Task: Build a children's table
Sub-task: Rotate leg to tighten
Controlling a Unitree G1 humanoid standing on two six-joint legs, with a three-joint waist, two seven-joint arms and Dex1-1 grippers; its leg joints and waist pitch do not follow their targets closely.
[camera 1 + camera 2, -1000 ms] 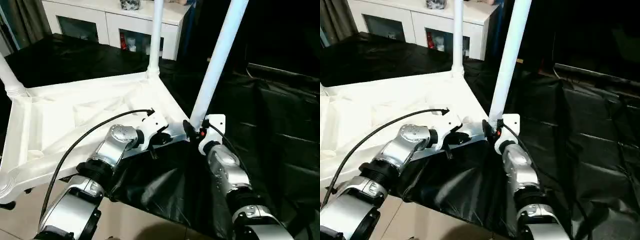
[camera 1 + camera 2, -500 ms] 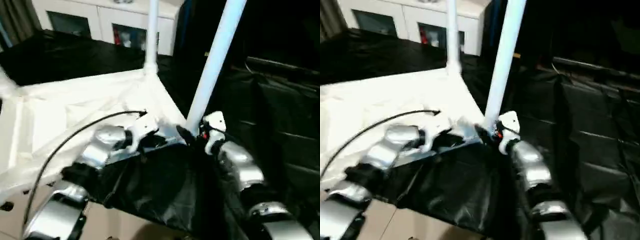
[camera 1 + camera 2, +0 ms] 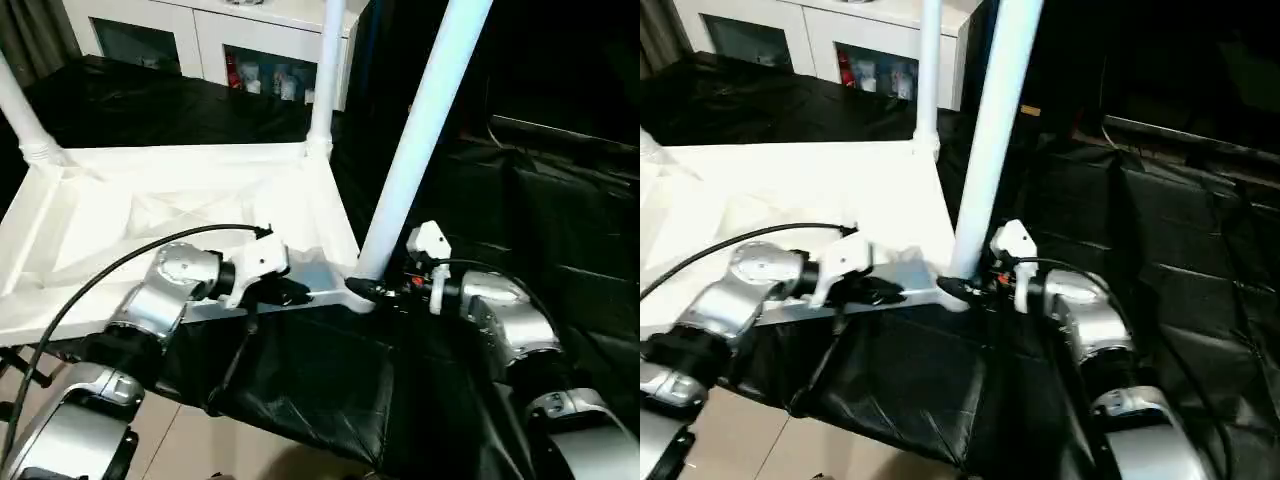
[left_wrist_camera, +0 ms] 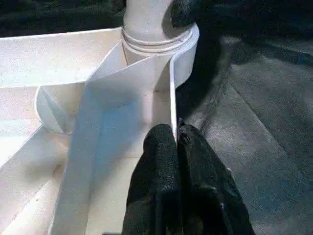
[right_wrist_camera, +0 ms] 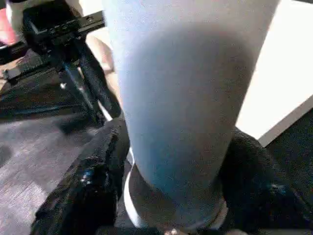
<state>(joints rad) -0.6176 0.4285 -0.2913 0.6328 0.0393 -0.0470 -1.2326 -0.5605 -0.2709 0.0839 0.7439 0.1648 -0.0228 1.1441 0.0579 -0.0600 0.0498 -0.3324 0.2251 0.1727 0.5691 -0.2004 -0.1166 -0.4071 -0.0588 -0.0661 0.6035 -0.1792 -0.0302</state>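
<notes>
The children's table lies upside down: a white ribbed tabletop on a black sheet, with three white tube legs standing in its corner sockets. The near-right leg rises from the socket closest to me. My right gripper reaches in level from the right and is shut on this leg's base, with a black finger on each side of the tube. My left gripper is shut on the tabletop's thin front rim, just left of that socket.
A white cabinet with glass doors stands at the back. Black sheeting drapes over the support's front edge, and more dark covered shapes lie to the right. Pale floor shows below. A black cable loops over my left arm.
The camera has shifted. My right wrist has swung from below the leg's base round to its right side, and the forearm now lies more level. My left gripper still pinches the rim.
</notes>
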